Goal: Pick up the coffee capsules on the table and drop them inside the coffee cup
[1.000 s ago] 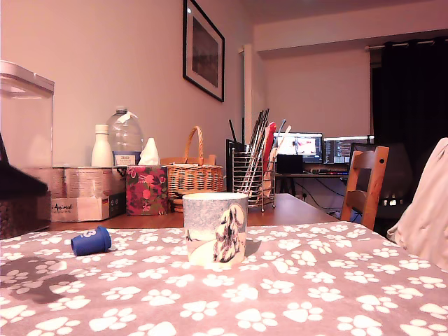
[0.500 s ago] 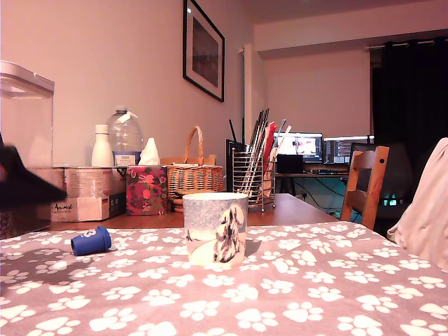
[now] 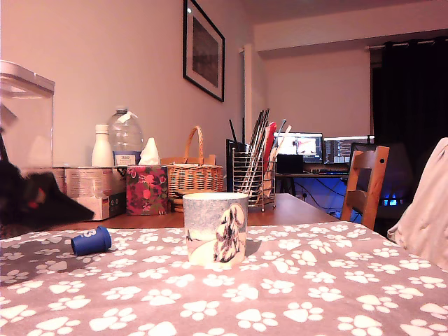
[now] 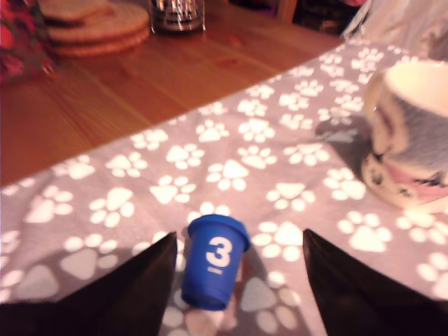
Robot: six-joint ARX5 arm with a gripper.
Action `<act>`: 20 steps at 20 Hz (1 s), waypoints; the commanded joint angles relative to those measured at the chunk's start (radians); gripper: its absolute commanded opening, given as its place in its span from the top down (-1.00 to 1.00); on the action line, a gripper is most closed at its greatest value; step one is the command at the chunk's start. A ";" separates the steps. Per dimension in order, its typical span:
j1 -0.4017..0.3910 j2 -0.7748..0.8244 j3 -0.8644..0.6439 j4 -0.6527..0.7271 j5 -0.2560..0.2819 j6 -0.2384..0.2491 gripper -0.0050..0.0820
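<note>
A dark blue coffee capsule (image 3: 91, 241) lies on its side on the paw-print cloth at the exterior view's left; in the wrist view this capsule (image 4: 213, 262) shows a white "3". The white-grey coffee cup (image 3: 215, 228) with a dark animal print stands upright mid-table, and the wrist view catches the cup (image 4: 411, 136) at its edge. My gripper (image 3: 66, 207) comes in blurred from the exterior view's left, just above and to the left of the capsule. In the wrist view the gripper (image 4: 238, 262) is open, its two black fingers on either side of the capsule without touching it.
Behind the cloth on bare wood stand a wire utensil holder (image 3: 253, 178), a wicker basket (image 3: 193, 175), a floral tissue box (image 3: 146, 189), bottles and cardboard boxes (image 3: 87, 192). A wooden chair (image 3: 365, 183) and a pale cloth (image 3: 425, 210) are at the exterior view's right.
My gripper has moved down and toward the exterior view's right, closing in on the blue capsule. Capsule and cup have not moved.
</note>
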 commanded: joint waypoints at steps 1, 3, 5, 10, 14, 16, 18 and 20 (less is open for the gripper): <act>0.002 0.041 0.031 -0.002 0.006 0.010 -0.29; 0.002 0.079 0.060 -0.004 0.012 0.016 -0.29; 0.002 0.109 0.087 -0.028 0.027 0.018 -0.29; 0.001 0.148 0.130 -0.134 0.035 0.062 -0.29; 0.001 0.154 0.143 -0.184 0.007 0.087 -0.20; 0.001 0.154 0.150 -0.188 0.002 0.087 -0.15; 0.001 0.154 0.154 -0.188 -0.008 0.087 -0.04; 0.001 0.154 0.156 -0.188 -0.029 0.087 0.17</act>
